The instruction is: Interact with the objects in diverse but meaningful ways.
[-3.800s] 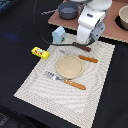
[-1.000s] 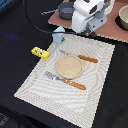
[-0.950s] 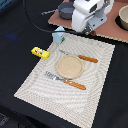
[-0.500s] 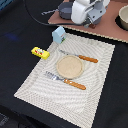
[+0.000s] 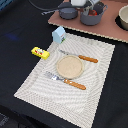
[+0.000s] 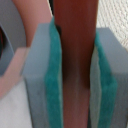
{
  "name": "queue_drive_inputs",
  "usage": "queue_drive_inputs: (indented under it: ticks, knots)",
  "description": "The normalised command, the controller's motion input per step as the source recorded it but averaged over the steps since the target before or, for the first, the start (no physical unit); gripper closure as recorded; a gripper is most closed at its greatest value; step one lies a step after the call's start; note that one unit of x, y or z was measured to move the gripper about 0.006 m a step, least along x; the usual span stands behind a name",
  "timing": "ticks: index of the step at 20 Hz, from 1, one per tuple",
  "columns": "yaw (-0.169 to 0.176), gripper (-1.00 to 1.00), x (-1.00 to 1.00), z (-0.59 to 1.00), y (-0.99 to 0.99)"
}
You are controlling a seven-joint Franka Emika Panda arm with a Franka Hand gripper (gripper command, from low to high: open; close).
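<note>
The wrist view is filled by the gripper (image 6: 75,85): its two grey fingers with teal-green pads (image 6: 54,85) are closed tight against a brown, smooth sausage stick (image 6: 75,60) that stands lengthwise between them, both pads pressed flat to its sides, and a curved grey shape with a pinkish surface beside it shows at the frame's edge, too close and blurred to identify with certainty. In the exterior view the white arm is only partly visible at the top edge, over a grey two-handled pot (image 5: 92,15) that sits on a pinkish-tan board (image 5: 112,27); something red, apparently the red tomato (image 5: 93,12), shows inside the pot, and a second grey dish (image 5: 68,12) sits just beside it at its 9 o'clock. Taking the tan round plate (image 5: 69,67) as the dial's centre, a pale blue-white milk carton (image 5: 59,34) stands upright at about 11 o'clock near the corner of the cream woven placemat (image 5: 95,95), and a yellow butter box (image 5: 40,53) lies at about 10 o'clock, partly off the placemat on the black tabletop (image 5: 17,30). A wooden-handled knife (image 5: 80,56) lies just beside the plate at 1 o'clock, and a wooden-handled fork (image 5: 66,80) lies at 6 o'clock. A pale bowl (image 5: 123,17) sits at the board's far end, at about 2 o'clock.
</note>
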Motion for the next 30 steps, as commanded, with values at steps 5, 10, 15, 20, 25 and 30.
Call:
queue_drive_inputs:
  ticks: [5, 10, 15, 20, 25, 30]
  knots:
    - [0.000, 1.00, -0.91, 0.00, 0.00]
    - [0.000, 1.00, -0.91, 0.00, 0.00]
    - [-0.003, 1.00, -0.84, 0.01, -0.02]
    - [-0.006, 1.00, -0.54, 0.00, -0.06]
    - [0.000, 1.00, -0.09, -0.01, 0.05]
    - [0.000, 1.00, -0.19, -0.15, 0.12]
